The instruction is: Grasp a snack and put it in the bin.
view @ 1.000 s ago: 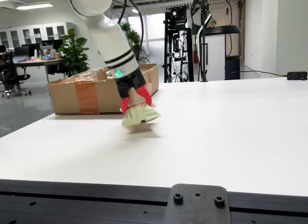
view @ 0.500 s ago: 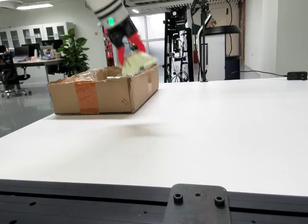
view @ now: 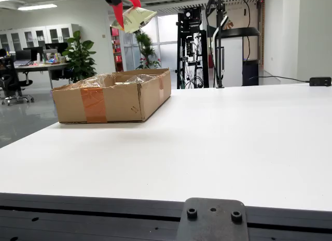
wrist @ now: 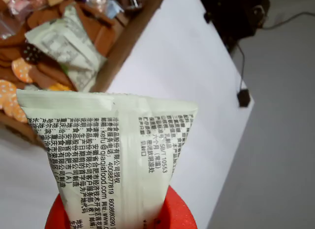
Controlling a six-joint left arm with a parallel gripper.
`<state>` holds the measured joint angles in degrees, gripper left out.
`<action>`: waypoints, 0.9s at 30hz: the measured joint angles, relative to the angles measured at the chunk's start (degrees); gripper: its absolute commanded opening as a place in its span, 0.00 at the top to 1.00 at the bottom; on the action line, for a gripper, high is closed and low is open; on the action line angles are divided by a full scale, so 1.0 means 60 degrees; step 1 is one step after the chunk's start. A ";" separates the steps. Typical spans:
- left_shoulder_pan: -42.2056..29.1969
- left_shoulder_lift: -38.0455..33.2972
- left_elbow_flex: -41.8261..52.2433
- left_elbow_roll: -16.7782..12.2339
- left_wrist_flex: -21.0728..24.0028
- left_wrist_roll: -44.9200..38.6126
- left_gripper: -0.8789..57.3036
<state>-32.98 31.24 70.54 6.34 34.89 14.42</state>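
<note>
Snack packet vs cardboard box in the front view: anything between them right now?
Nothing. In the front view the snack packet, held by the red fingers, hangs high above the cardboard box with only open air between them.

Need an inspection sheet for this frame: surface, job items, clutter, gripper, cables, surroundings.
Surface: white table, bare in the fixed view apart from the box.
Job's things: pale green snack packet held high above the table, near the top of the fixed view; cardboard box at the table's far left, open, already holding other snacks.
Clutter: nothing seen.
Gripper: red-fingered gripper shut on the packet; arm mostly out of frame.
Cables: black cable running to a black adapter at the table's far right edge.
Surroundings: black equipment rack, potted plant, office desks and chair at left.
</note>
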 measured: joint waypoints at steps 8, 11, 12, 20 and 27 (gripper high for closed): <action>0.0753 0.0928 -0.1884 0.0272 0.0680 -0.0526 0.58; 0.1029 0.1273 -0.2547 0.0405 0.0933 -0.0838 0.58; 0.1114 0.1360 -0.2722 0.0428 0.0999 -0.0935 0.58; 0.1317 0.1647 -0.3248 0.0491 0.1390 -0.1012 0.44; 0.1156 0.1868 -0.3556 0.0465 0.1795 -0.0760 0.32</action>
<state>-26.04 42.44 49.21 9.12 45.66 9.86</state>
